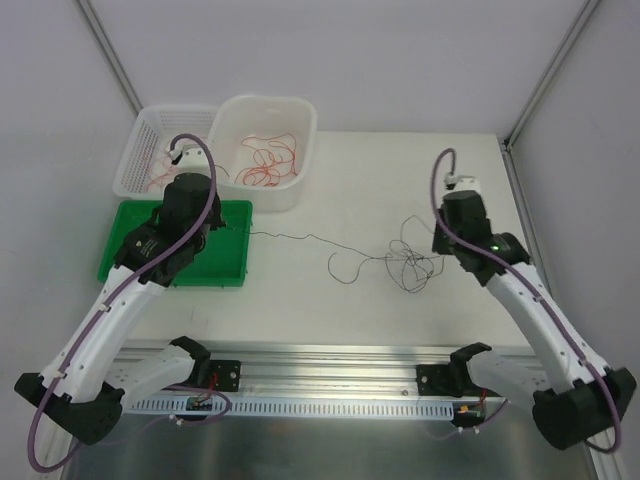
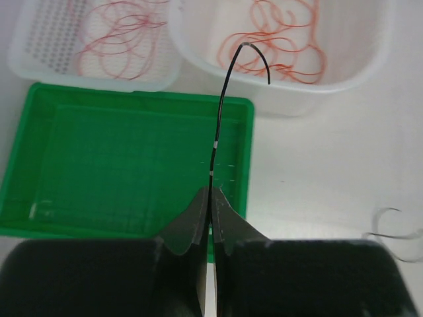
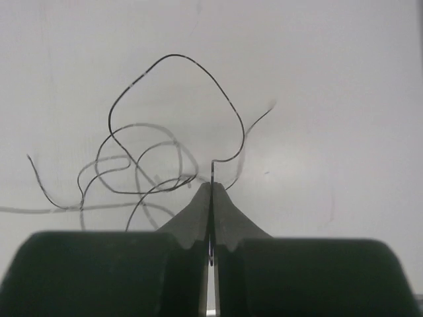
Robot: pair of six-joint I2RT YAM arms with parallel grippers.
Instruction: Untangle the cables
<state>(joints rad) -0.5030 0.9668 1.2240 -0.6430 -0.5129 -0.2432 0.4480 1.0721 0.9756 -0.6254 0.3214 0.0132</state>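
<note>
Two grips are set on thin black wire, one at each end of the work. The left gripper (image 2: 210, 193) hangs over the right side of the green tray (image 2: 99, 165) at the far left. Its jaws are pressed together on a single black wire (image 2: 221, 112), whose free end arches up past the fingertips toward the white tub (image 1: 300, 130). The right gripper (image 3: 210, 186) is moving fast, high over the tangle's right edge, on the right half of the table (image 1: 330, 320), and its jaws are likewise pinched shut on one strand of that knot.

From above, a fine black line runs across the table from the tray's right edge to the tangle. It is probably the wire the left gripper holds, though it is too thin to trace for certain. Held this way, one arm seems to anchor the knot while the other draws a strand clear of it.

Sorting explains the containers. The tub holds orange wires (image 1: 268, 160) and the mesh basket (image 1: 135, 150) beside it holds red wires (image 2: 119, 46), so the tray, which looks bare, is likely meant for black ones. Several black loops remain crossed over each other by the right gripper, so much untangling is left. Pulling too hard could tighten those loops or drag the whole knot along.
</note>
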